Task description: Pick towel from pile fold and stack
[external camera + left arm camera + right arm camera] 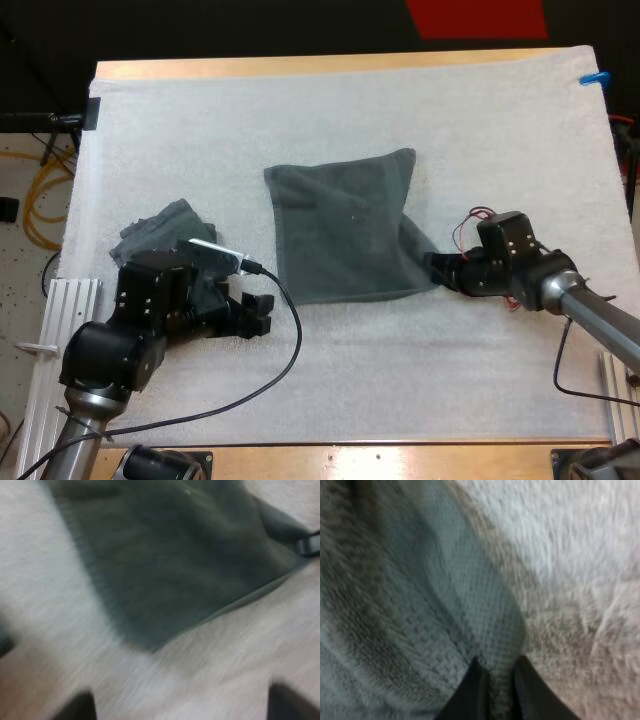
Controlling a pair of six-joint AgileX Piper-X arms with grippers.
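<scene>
Spread towel lies flat at the centre of the mat, which covers the table. Its near right corner stretches in a point toward the mat's right edge. Right gripper is at that corner, its fingers closed on the cloth with a fold of towel pinched between them. Crumpled towel sits near the mat's left edge, partly hidden behind the left arm. Left gripper is high over bare mat, between the crumpled towel and the spread towel's near left corner. Its fingers stand wide apart and hold nothing.
</scene>
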